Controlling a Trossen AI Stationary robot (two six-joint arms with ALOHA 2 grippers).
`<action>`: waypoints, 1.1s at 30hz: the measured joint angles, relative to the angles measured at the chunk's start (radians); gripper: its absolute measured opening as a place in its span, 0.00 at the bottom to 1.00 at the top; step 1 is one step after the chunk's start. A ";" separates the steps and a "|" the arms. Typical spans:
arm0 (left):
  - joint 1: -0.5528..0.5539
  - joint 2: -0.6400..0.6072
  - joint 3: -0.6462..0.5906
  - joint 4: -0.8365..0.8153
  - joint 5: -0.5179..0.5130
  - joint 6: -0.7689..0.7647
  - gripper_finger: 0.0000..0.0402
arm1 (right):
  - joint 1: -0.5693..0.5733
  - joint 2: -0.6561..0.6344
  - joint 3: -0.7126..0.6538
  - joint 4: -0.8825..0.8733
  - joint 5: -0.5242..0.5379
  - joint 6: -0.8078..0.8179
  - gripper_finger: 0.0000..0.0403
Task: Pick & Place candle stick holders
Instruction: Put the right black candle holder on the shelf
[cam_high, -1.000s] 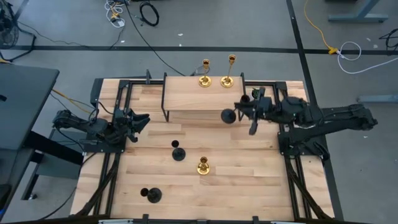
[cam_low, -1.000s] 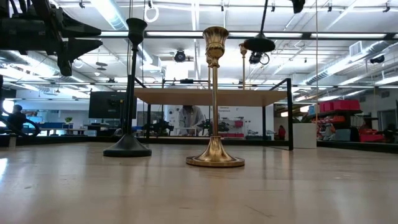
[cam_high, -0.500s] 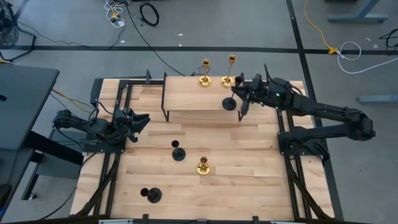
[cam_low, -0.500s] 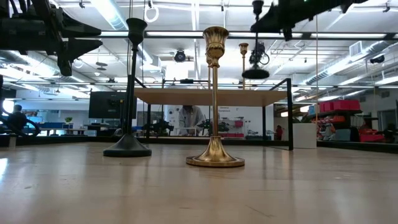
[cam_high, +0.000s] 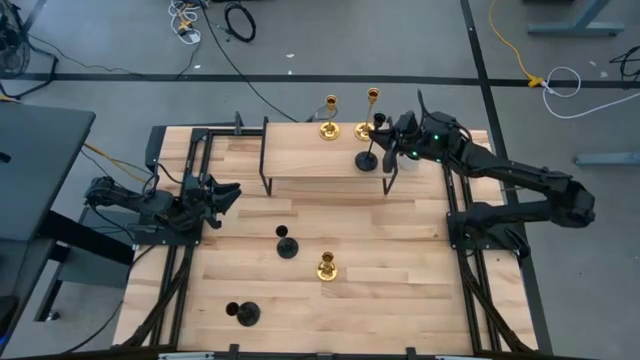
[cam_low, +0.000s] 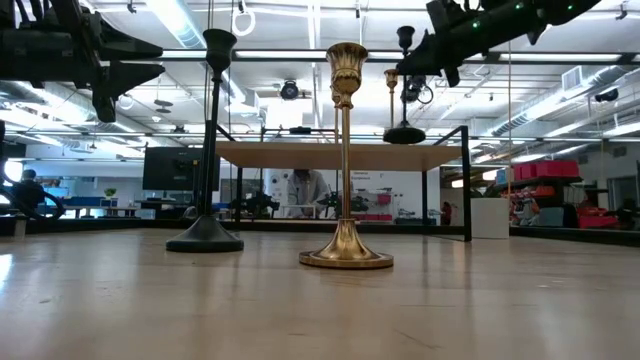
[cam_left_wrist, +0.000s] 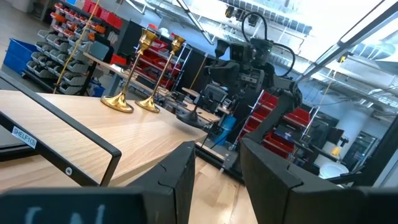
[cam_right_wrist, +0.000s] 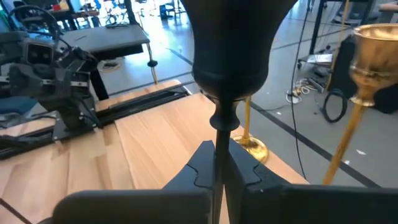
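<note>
My right gripper (cam_high: 388, 143) is shut on a matte black candle stick holder (cam_low: 404, 90) over the right end of the raised wooden shelf (cam_high: 310, 160). Two gold holders (cam_high: 330, 130) (cam_high: 365, 130) stand on their bases at the shelf's far edge, just beside it. On the table below, a black holder (cam_high: 287, 247), a gold holder (cam_high: 326, 266) and another black holder (cam_high: 245, 313) stand upright. My left gripper (cam_high: 228, 192) waits open at the table's left side. My right gripper pinches the black holder's thin stem (cam_right_wrist: 219, 140) between its two fingers (cam_right_wrist: 202, 163), a little below the top cup (cam_right_wrist: 236, 50). The fingers come level from the table's right side, across the stem. The holder stands upright, its base (cam_low: 404, 135) close over the shelf top; whether it touches, I cannot tell.
The shelf stands on thin black legs (cam_low: 467, 185) at the table's far middle. Black frame rails (cam_high: 190, 170) run along both table sides. The nearest gold holder's cup (cam_right_wrist: 373, 43) is close beside the held one.
My right gripper has gone toward the table's far edge and a little left, from beside the shelf to over its right end, and has come down. The black holder has travelled with it, upright, its base sinking toward the shelf top.
</note>
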 joint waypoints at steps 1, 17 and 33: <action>0.000 0.000 0.000 0.000 0.000 0.000 0.33 | -0.004 0.000 0.000 -0.005 0.003 -0.001 0.01; 0.000 0.000 0.000 0.000 0.000 0.000 0.33 | -0.011 0.007 0.000 -0.036 0.007 -0.018 0.01; 0.000 0.000 0.000 0.000 0.000 0.000 0.33 | -0.009 0.044 0.000 -0.011 0.001 -0.009 0.01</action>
